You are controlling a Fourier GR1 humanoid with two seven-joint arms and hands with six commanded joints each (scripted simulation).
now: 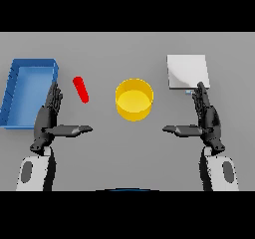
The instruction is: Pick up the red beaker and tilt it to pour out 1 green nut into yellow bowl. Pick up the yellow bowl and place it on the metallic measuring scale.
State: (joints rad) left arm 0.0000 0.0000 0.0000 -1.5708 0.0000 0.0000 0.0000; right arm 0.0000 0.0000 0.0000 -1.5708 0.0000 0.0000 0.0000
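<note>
One red beaker [80, 89] lies tilted on the grey table [124, 153], left of centre, its contents impossible to make out. One yellow bowl [134, 99] stands mid-table; one metallic measuring scale [187, 71] sits toward the far right, one blue tray [27, 91] at the left edge. Left hand [50, 118] and right hand [205, 119] hover with fingers straight and thumbs spread inward, holding nothing.

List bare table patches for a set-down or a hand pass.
Free: the wide strip between left robot hand and right robot hand, below the yellow bowl; also between bowl and scale. Tight: red beaker beside the blue bin and the left fingers.
</note>
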